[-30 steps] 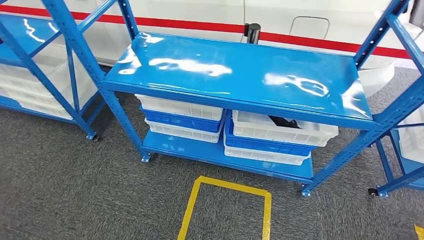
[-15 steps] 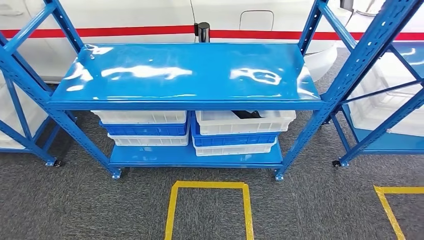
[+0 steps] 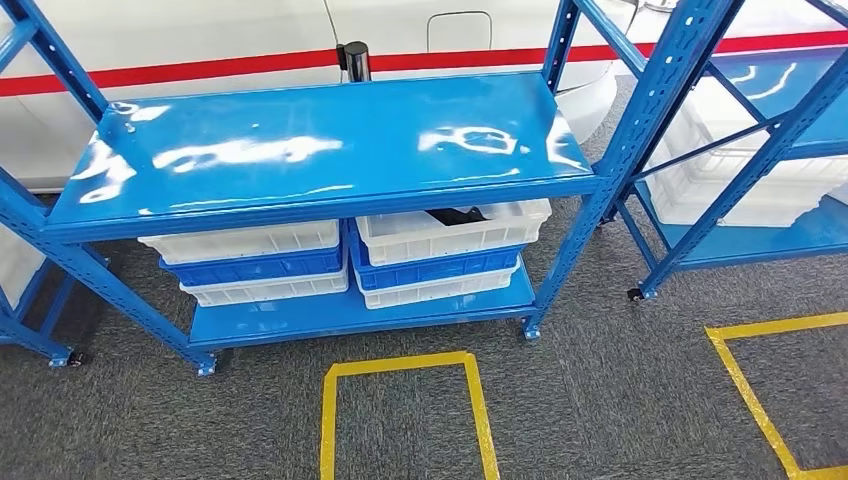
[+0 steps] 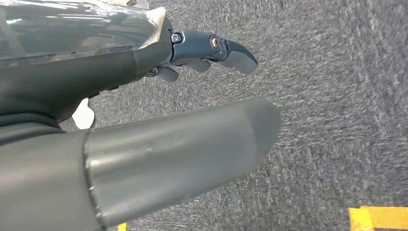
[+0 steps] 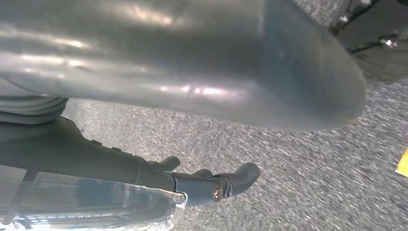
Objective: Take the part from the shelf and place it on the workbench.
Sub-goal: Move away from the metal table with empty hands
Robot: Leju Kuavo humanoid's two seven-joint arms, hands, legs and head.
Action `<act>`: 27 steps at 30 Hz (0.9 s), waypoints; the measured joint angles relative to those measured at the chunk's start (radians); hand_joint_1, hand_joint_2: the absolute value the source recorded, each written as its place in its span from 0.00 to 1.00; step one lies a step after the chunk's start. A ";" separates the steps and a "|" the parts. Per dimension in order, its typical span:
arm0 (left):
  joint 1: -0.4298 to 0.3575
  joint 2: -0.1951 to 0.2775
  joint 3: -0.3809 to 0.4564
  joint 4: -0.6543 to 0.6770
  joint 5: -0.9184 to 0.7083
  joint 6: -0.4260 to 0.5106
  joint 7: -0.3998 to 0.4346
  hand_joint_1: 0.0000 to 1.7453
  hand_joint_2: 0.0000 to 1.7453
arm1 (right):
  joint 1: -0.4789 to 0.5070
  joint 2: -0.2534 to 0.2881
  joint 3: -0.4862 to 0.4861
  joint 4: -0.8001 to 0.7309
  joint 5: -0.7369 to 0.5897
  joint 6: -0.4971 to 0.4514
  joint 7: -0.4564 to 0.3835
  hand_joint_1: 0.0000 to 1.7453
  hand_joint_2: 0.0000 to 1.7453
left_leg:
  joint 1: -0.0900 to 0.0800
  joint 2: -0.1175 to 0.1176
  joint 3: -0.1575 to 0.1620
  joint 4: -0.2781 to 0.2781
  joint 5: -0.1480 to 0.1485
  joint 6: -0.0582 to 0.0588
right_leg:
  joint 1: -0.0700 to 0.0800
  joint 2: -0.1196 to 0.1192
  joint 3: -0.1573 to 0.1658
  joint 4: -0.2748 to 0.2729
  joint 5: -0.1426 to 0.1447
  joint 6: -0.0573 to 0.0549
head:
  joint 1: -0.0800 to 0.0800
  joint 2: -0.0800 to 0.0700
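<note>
A black part (image 3: 456, 215) lies in the top white crate (image 3: 450, 232) of the right-hand stack, under the glossy blue shelf board (image 3: 320, 140) of the rack in the head view; most of the part is hidden by the board and the crate wall. A second stack of white and blue crates (image 3: 255, 262) stands beside it on the lower board. My left hand (image 4: 173, 149) hangs over grey carpet with thumb and fingers (image 4: 226, 48) apart, holding nothing. My right hand (image 5: 192, 62) also hangs over carpet, fingers (image 5: 216, 185) spread and empty.
A yellow taped square (image 3: 400, 362) marks the carpet in front of the rack, and another yellow outline (image 3: 745, 385) lies to the right. A neighbouring blue rack (image 3: 760, 140) with white crates stands right. A white vehicle body with a red stripe (image 3: 200, 70) runs behind.
The camera has moved: the whole scene has shifted left in the picture, and more of the right-hand rack and second yellow outline has come into view.
</note>
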 joint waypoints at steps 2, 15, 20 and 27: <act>-0.002 0.001 0.000 0.000 0.000 0.001 0.000 0.00 0.50 | 0.000 0.000 0.000 0.000 0.000 0.000 0.000 0.00 0.00 | 0.001 0.000 0.003 -0.002 -0.002 -0.011 | 0.002 0.002 0.001 -0.004 0.004 -0.018 | -0.002 0.000; 0.002 0.004 -0.018 -0.002 0.018 -0.059 0.016 0.00 0.50 | 0.004 0.003 0.001 -0.001 -0.008 0.020 0.056 0.00 0.50 | 0.012 -0.005 0.005 -0.012 0.010 -0.004 | 0.012 0.004 0.007 -0.004 0.007 -0.033 | -0.005 0.000; 0.024 0.012 -0.103 -0.013 0.135 -0.083 0.036 0.00 0.00 | 0.022 0.001 0.004 -0.011 -0.064 0.049 0.059 0.00 0.00 | 0.012 -0.005 0.005 -0.013 0.008 -0.023 | 0.015 0.003 0.005 -0.003 0.007 -0.033 | -0.005 0.000; 0.056 0.026 -0.242 -0.039 0.327 -0.114 0.062 0.00 0.00 | 0.050 -0.003 0.023 -0.038 -0.156 0.081 0.044 0.00 0.00 | 0.005 -0.005 0.003 -0.009 0.006 -0.023 | 0.010 0.003 0.005 -0.003 0.007 -0.032 | -0.004 0.000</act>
